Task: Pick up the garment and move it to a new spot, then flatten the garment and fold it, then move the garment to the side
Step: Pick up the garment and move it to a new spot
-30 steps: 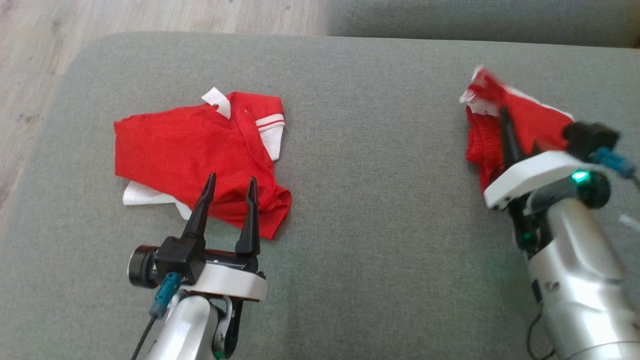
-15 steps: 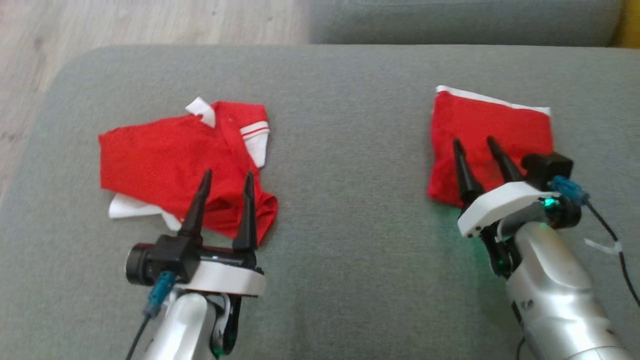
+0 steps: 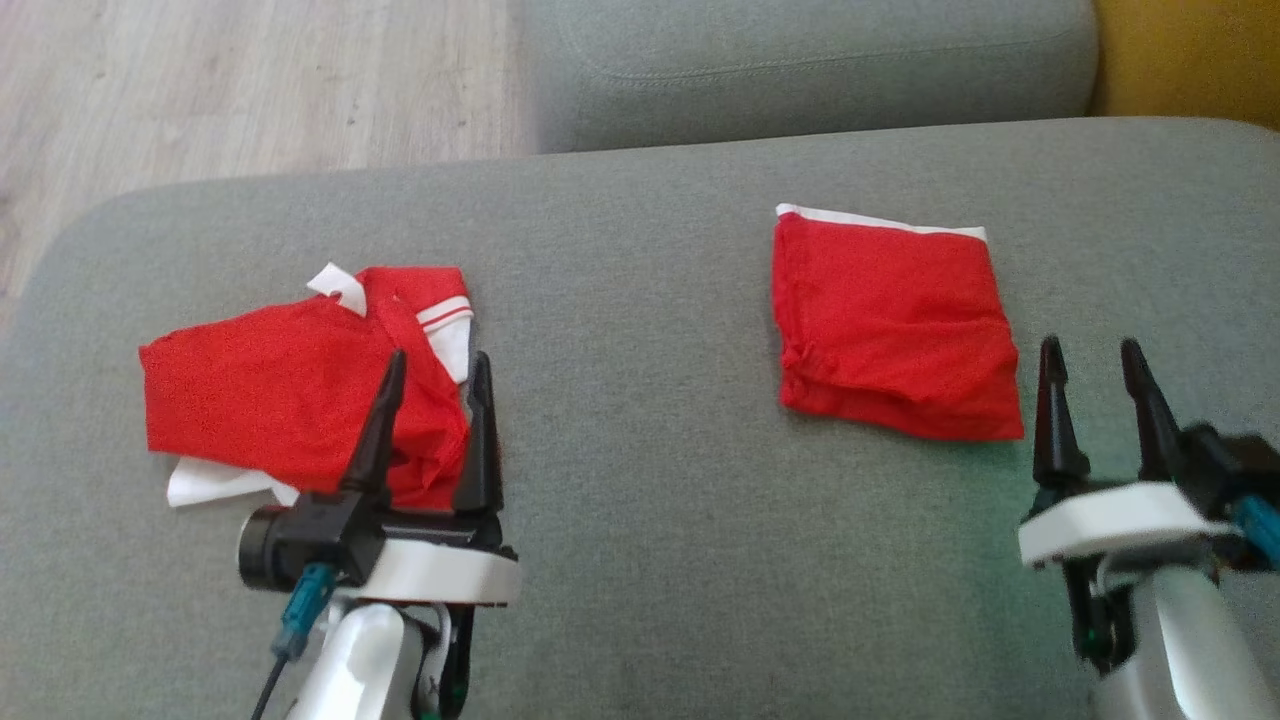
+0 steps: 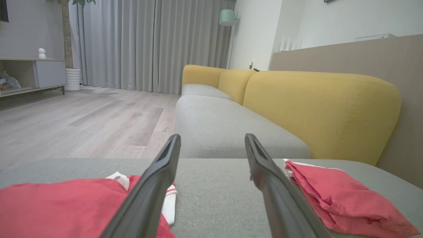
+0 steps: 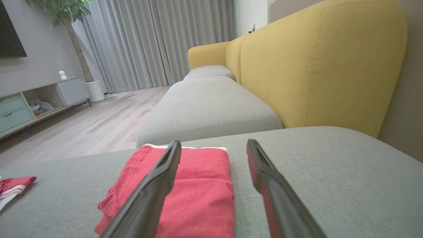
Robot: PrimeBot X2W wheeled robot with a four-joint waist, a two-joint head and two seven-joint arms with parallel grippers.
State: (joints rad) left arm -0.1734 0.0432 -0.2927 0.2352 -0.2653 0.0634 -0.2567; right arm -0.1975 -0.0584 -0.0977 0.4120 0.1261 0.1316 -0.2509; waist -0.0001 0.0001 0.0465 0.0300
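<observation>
The folded red garment (image 3: 890, 320) lies flat on the grey sofa seat (image 3: 650, 300), toward the robot's right. It is a neat, roughly square packet with a thin white edge along its far side and a few soft creases at its near left corner. Nothing is holding it.

Just beside its near right corner stands the right gripper (image 3: 1090, 347). Its two dark fingers are spread wide with nothing between them, and they point up the seat. In the right wrist view one finger crosses in front of the cloth, but from the head view the fingers look clear of it.

Well apart, on the left of the same seat, sits a crumpled red shirt (image 3: 290, 400). White trim shows at its sleeve and a white patch peeks out beneath its near edge. The left gripper (image 3: 439, 357) is over the shirt's near right part, likewise spread wide and empty. Whether its fingertips touch the fabric I can't quite tell from here.

Beyond the seat lies another grey cushion (image 3: 800, 70), with a yellow backrest (image 5: 314, 66) along the right and pale wooden floor (image 3: 250, 80) to the left.
</observation>
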